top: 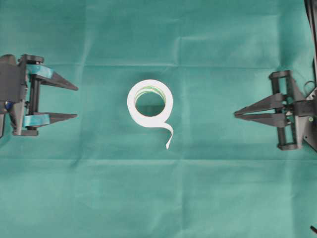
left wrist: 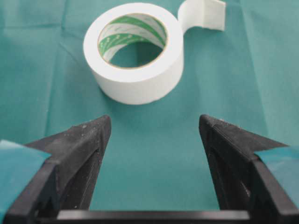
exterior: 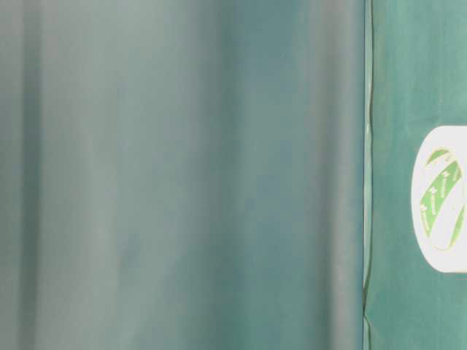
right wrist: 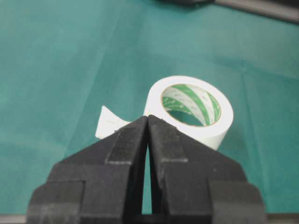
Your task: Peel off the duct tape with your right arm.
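Smooth white duct tape [top: 150, 103], curled tail

Black left hand [top: 77, 102] has teal-taped fingers; right hand [top: 235, 114] plain black

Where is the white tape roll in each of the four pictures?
Overhead: the duct tape lies mid-picture, between both grippers.
Table-level: cut off at the right edge.
Left wrist: upper middle, beyond the open fingers.
Right wrist: centre right, just past the shut fingertips.
Shared landmark: the green cloth under it, seen in every view.
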`<state>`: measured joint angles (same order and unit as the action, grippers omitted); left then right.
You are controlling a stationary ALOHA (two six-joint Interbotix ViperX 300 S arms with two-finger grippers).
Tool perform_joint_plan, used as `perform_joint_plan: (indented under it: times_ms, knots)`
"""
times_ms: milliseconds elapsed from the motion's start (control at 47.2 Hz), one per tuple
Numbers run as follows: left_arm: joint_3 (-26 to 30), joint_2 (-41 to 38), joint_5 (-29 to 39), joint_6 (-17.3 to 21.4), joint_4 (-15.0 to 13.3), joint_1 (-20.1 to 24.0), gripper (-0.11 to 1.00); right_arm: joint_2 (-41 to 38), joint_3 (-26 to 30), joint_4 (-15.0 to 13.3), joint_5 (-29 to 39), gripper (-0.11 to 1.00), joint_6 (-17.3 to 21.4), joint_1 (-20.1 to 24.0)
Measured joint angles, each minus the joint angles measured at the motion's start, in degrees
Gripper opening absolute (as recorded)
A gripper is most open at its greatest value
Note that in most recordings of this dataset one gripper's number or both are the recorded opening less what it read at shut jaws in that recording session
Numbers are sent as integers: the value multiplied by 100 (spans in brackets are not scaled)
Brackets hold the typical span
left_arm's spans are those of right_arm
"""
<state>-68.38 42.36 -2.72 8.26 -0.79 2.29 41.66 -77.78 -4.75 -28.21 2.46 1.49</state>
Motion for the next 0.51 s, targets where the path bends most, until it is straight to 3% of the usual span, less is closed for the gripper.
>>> perform_joint_plan:
  times_ms: [191, 508]
  knots:
    - [-404, 703, -18, -88, -9, 0, 74, 756, -396, 0, 141, -10, 0, -62]
    - [-1037, 1793, -26, -211, -9, 0, 74, 2276, -976, 0, 967, -10, 0, -105]
